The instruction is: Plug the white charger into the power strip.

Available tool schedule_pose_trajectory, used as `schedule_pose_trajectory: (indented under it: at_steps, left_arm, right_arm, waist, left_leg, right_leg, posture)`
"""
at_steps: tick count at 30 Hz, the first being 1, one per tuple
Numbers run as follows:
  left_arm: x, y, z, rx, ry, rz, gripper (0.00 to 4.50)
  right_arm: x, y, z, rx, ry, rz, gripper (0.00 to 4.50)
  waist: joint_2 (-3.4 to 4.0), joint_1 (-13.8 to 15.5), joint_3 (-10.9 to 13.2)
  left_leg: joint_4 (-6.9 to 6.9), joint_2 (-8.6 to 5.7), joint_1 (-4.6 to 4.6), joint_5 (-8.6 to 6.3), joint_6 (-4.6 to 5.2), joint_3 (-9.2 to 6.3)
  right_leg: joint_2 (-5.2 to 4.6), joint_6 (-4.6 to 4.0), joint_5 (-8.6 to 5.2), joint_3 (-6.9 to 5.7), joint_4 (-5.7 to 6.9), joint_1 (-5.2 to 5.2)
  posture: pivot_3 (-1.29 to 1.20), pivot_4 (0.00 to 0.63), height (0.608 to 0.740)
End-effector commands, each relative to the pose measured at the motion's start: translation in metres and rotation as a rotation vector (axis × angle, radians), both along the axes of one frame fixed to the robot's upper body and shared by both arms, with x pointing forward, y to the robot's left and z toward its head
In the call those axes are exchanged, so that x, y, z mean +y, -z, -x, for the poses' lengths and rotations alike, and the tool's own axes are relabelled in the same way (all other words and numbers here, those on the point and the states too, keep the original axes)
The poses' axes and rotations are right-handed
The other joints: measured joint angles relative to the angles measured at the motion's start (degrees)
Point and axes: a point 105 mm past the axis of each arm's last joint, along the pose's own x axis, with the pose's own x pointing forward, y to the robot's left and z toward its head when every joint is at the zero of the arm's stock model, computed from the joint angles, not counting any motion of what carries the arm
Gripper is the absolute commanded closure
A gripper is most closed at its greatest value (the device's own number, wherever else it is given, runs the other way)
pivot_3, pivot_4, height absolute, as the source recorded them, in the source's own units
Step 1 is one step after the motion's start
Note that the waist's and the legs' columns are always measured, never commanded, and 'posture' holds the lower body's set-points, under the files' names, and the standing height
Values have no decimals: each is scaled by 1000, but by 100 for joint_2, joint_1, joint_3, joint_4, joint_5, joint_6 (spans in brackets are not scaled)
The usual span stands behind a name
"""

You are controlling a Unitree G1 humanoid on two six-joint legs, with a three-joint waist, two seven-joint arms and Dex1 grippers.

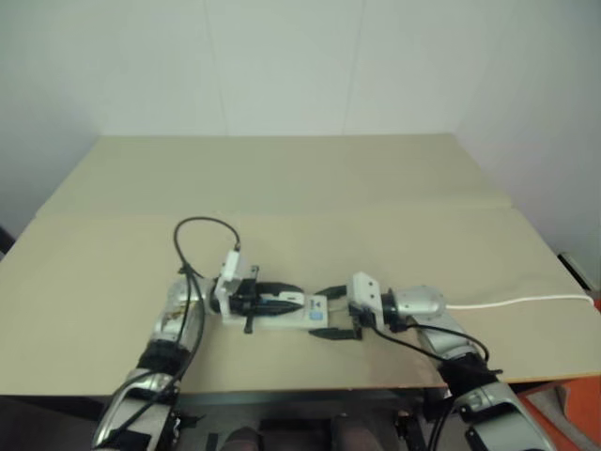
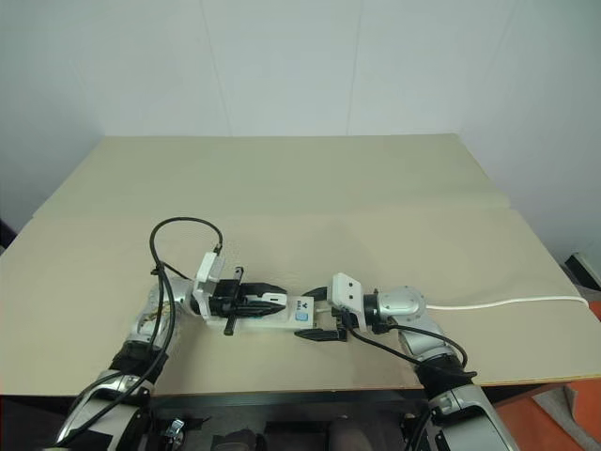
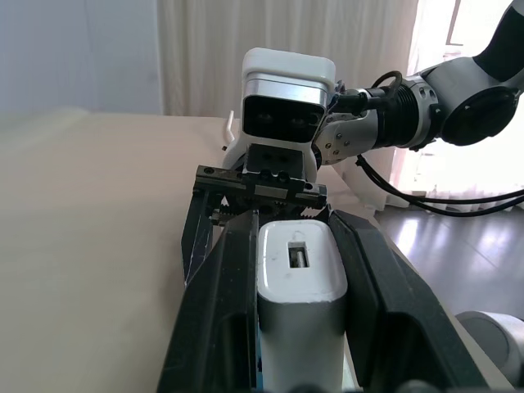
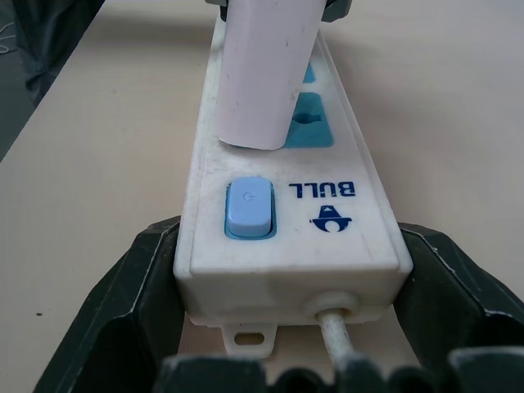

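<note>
The two black fingers of the left gripper [image 3: 299, 327] are closed tight on the white charger [image 3: 299, 303], a small smooth plastic block, one finger on each side of it. The right gripper [image 4: 286, 327] stands wide, its dark fingers [image 4: 123, 311] on both sides of the switch end of the power strip [image 4: 286, 237], a long white plastic bar with blue sockets and a blue switch; they seem to brace it, though I cannot tell how firmly.

In the right wrist view the charger's lower edge sits at the strip's top face, beside a blue socket [image 4: 309, 131], and looks a little tilted. Whether the pins are already inside is hidden.

To do this step well, I think the left gripper should make the charger square to the strip, then press straight down, while the right one keeps the strip flat on the tan table [image 1: 282, 188]. The thin white cord [image 1: 526, 302] runs away to the robot's right and should stay loose.
</note>
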Motion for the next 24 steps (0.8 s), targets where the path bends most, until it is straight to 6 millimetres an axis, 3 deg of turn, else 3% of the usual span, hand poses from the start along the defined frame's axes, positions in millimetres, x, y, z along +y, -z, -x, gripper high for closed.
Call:
schedule_pose_trajectory:
  at_steps: [1,7,17,18,24]
  left_arm:
    - [19,41,-3,145,-86,-145,3484]
    - [19,34,-7,139,-92,-110,3484]
    - [21,17,-6,59,-73,-61,219]
    - [22,14,-6,53,-71,-58,42]
    - [38,-11,-7,5,-68,-60,42]
  right_arm:
    - [3,-16,1,-94,-33,-25,1082]
    - [4,-15,2,-95,-26,-27,1082]
    - [5,-16,-1,-100,-19,-30,1082]
    - [5,-16,-1,-100,-19,-30,1082]
    - [4,-18,-3,-104,-18,-27,1082]
  waist:
    - [-1,1,-11]
    - [2,0,-47]
    - [20,1,-59]
    - [20,-1,-59]
    - [18,-11,-54]
  left_leg:
    - [0,0,0,0,0,0]
    - [0,0,4,0,0,0]
    - [-16,0,2,0,0,1]
    - [-16,0,1,0,0,1]
    - [-18,2,-14,0,0,0]
  right_leg:
    - [0,0,0,0,0,0]
    - [1,21,-12,0,0,3]
    - [0,31,-20,4,-10,-1]
    - [0,31,-20,4,-11,-1]
    - [1,31,-20,3,-11,-17]
  posture:
    - [0,150,740]
    - [0,150,740]
    - [0,150,740]
    - [0,150,740]
    - [0,150,740]
